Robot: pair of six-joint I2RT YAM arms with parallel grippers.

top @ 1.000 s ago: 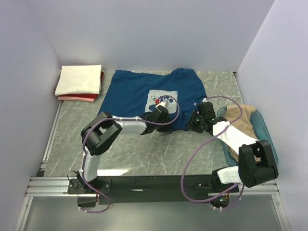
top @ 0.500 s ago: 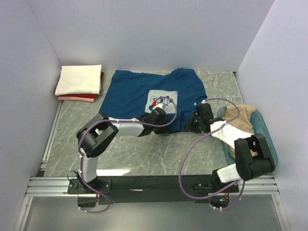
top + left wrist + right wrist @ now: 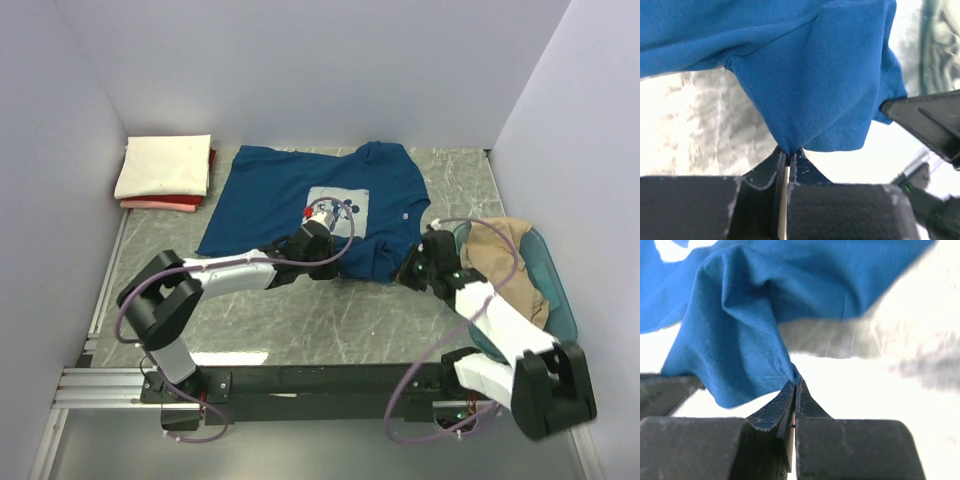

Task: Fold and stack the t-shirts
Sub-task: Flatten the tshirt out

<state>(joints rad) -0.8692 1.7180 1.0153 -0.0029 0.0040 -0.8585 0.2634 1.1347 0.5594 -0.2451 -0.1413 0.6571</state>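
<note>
No legible text, brand, number or sign appears in any view. The only graphic is the pale square print [image 3: 350, 200] on the chest of the dark blue t-shirt [image 3: 270, 190]. It shows a small cartoon figure, and any lettering in it is too small to read. In the left wrist view the cloth is plain blue with no markings; in the right wrist view part of the pale print shows.
</note>
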